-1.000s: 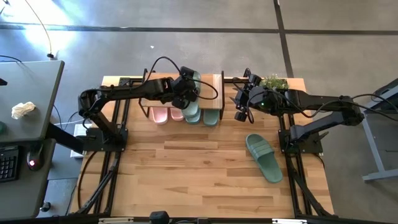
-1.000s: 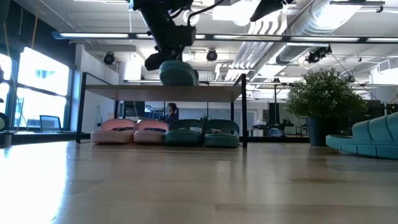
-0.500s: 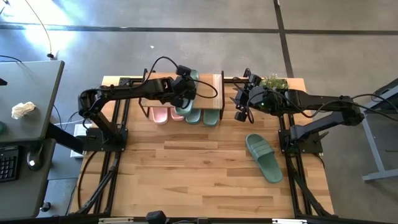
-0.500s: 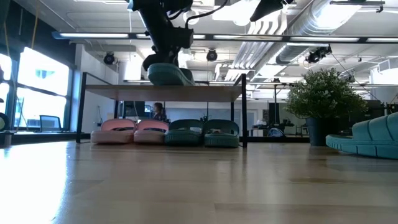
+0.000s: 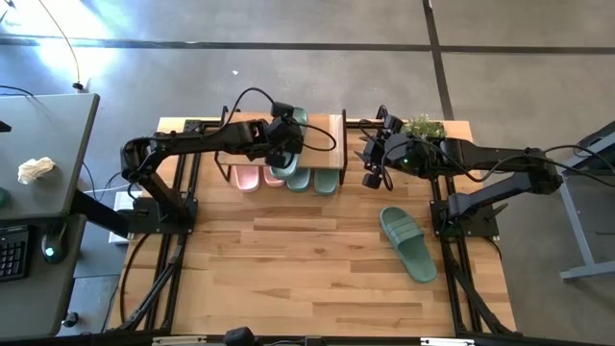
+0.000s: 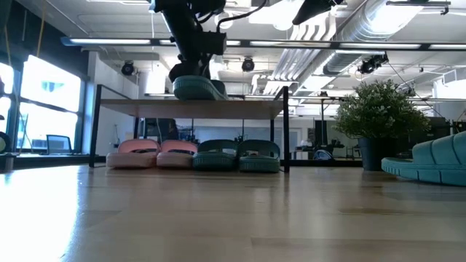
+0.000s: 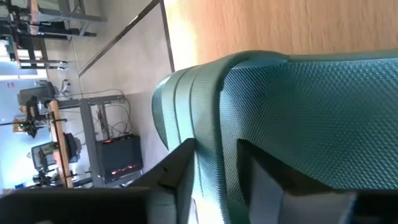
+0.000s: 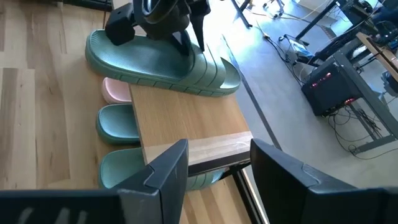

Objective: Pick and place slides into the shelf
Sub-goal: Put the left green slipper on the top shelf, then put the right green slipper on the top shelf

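Note:
A dark green slide (image 8: 155, 59) lies flat on its sole on the wooden top of the shelf (image 8: 186, 118); the low view shows this slide (image 6: 196, 87) too. My left gripper (image 7: 214, 149) is over it, slanting down. Its fingers stand open on either side of the slide's side rim (image 7: 205, 124), and some footbed shows between the rim and one finger. Under the shelf stand a pink pair (image 6: 156, 154) and a green pair (image 6: 237, 155). My right gripper (image 8: 214, 180) hangs open just right of the shelf, with nothing between its fingers.
Another dark green slide (image 5: 407, 243) lies on the table toward the right, near the right arm's base. A potted plant (image 5: 423, 127) stands at the far right corner. The near half of the table (image 5: 288, 279) is bare wood apart from the slide.
My left gripper has rolled a little at the wrist while staying over the shelf. The dark green slide, tilted above the shelf top a second ago, has come down flat onto it. My right arm has kept still.

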`<state>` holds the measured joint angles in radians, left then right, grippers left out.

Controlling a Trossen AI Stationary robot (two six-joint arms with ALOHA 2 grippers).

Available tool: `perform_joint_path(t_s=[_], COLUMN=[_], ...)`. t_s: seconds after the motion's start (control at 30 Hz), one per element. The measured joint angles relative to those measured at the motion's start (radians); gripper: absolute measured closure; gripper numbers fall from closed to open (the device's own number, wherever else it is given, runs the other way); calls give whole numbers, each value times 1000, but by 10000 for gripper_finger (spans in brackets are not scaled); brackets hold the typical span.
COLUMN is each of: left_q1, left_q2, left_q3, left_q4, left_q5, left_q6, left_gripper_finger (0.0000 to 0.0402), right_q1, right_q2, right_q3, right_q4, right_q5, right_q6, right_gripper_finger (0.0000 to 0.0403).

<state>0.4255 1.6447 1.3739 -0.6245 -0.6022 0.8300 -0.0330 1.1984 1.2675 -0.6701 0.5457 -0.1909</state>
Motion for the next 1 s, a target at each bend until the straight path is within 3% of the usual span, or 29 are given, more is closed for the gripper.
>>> perform_joint_path(t_s=[0.33,0.63,0.77,0.87,1.0], left_q1=[-27,-90,-133,-178,-242], left_q2=[-17,-102,-141,-177,-220], left_q3=[0,1,1,0,0], left_q4=[-54,-94,-147,-188,-218], left_q5=[6,8,8,13,64], left_q6=[-33,-123,-202,-269,-323], left_gripper_finger=[218,195,199,203,203], right_q1=[0,1,1,1,1], right_q2=[0,-16,-44,-77,-121], right_q3=[0,0,0,0,0], right_q4=[-11,-5,-22,-73,-276], right_q5=[0,-34,-164,-323,-526], right_q6=[-19,-28,3,43,125], right_gripper_finger=[238,238,238,238,238])
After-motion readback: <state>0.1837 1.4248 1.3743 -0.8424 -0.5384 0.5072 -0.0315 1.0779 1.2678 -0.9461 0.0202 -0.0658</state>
